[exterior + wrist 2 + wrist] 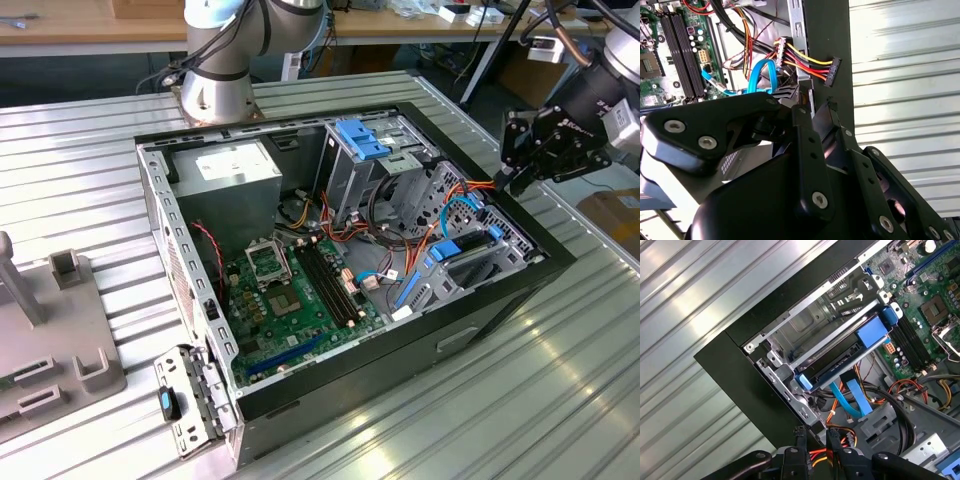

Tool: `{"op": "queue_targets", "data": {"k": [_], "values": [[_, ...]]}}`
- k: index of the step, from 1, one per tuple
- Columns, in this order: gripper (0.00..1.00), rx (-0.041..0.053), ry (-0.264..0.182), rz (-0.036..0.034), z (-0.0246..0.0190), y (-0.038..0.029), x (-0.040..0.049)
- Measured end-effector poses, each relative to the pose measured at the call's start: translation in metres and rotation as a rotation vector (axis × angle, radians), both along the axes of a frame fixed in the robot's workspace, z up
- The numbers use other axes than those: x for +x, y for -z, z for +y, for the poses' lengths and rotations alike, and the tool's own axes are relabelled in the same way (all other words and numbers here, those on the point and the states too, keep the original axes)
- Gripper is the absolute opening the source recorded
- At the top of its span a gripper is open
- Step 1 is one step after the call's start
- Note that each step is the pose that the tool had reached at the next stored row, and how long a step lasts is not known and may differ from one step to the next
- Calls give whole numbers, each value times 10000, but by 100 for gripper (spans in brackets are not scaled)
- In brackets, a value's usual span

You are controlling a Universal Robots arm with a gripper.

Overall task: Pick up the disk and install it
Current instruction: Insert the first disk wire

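The disk [837,369], a dark slab with a bright blue carrier frame, lies inside the lower metal drive cage of the open computer case [560,255]. In the exterior view the disk [472,262] sits low at the case's right end. My gripper [512,178] hovers just above the case's right rim, off to the side of the disk's cage and apart from the disk. In the first wrist view its fingertips [800,436] stand a little apart, and red and yellow wires show through the gap. My gripper [815,112] holds nothing.
A power plug on red, yellow and orange wires [832,70] hangs by the case rim close to my fingers. Thin blue cables [850,395] loop beside the cage. A light blue latch [362,138] tops the upper cage. The arm's base [215,90] stands behind the case; a grey fixture [50,340] is on the exterior view's left.
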State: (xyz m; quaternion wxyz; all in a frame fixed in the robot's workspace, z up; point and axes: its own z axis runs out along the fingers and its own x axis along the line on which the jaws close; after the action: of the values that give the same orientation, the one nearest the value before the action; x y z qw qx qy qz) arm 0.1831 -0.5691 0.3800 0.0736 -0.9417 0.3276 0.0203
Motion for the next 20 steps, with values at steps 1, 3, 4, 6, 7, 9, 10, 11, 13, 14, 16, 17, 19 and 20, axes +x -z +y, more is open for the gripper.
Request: {"op": "queue_targets", "data": {"k": [1,3,4,6,7,9,10,11,13,14,16,17,19,20], "values": [[30,0,-50,0,8,0,9],[30,-1,-150,0,18,0,32],[30,-1,-242,0,25,0,62],[30,0,-319,0,32,0,85],[30,0,-355,-1,34,0,94],[30,0,-366,0,35,0,95],[30,0,-367,0,35,0,95],[30,0,-367,0,35,0,95],[30,2,-370,0,46,0,97],[30,3,-375,0,54,0,100],[30,3,-436,-7,72,3,105],[30,4,-509,-59,74,8,106],[30,-8,-658,-401,75,8,106],[30,-10,-707,-555,75,10,105]]}}
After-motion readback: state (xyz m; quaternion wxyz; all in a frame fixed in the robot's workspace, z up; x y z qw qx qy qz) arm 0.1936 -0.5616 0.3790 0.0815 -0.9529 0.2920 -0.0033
